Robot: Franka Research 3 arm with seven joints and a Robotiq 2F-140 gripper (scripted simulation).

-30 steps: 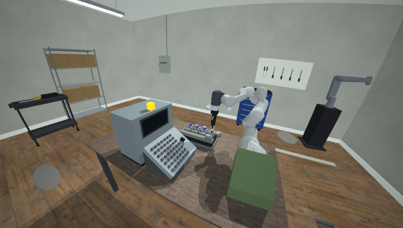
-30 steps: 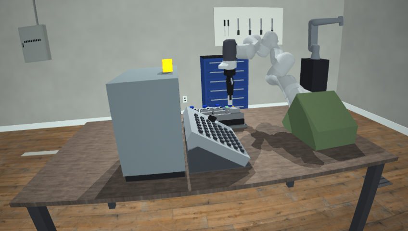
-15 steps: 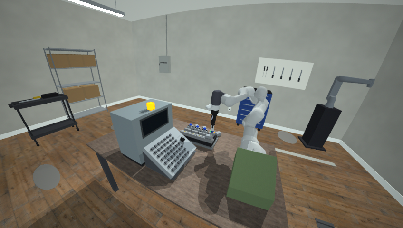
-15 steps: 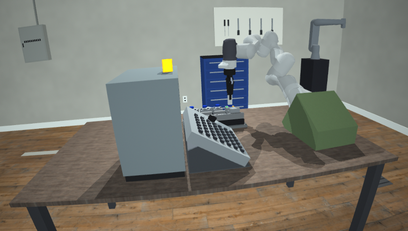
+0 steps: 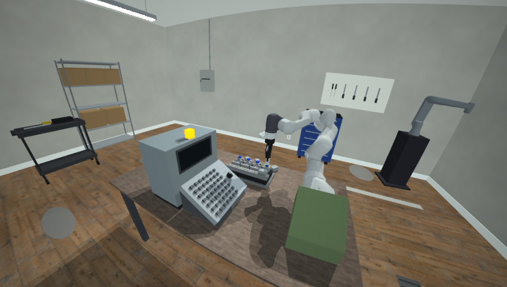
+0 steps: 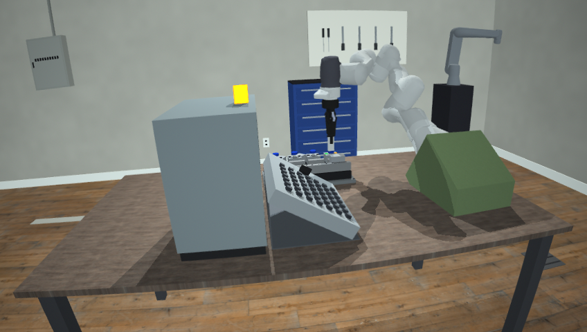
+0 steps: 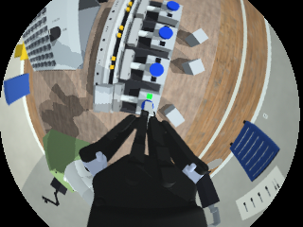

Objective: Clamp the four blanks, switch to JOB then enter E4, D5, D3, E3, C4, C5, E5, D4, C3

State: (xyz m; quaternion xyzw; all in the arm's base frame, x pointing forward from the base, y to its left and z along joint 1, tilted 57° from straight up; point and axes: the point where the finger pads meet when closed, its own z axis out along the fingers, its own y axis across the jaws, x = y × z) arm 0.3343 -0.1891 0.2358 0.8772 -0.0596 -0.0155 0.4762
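A blue chest of drawers (image 5: 318, 142) (image 6: 323, 117) (image 7: 256, 150) with a black top stands by the wall. A white board (image 5: 357, 92) (image 6: 357, 20) (image 7: 260, 194) with tools on it hangs on the wall. A gray metal box (image 5: 207, 85) (image 6: 49, 74) is up on the wall too, with a thin pipe (image 5: 209, 42) (image 6: 50, 18) going up from it. A tall shelf (image 5: 127, 101) holds brown boxes (image 5: 85, 76). Near it is a black cart (image 5: 67, 161) with wheels. A gray bent arm (image 5: 449, 101) (image 6: 473, 32) sits on a black stand (image 5: 402, 159) (image 6: 452, 106). A long light (image 5: 122, 9) shines up high.

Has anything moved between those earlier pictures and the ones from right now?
Only the gray bent arm on the black stand has visibly moved, a little. The tool is in the same place over the end blue knob, and nothing was picked up or let go. The amber lamp is lit as before, and the key panel stands where it stood.
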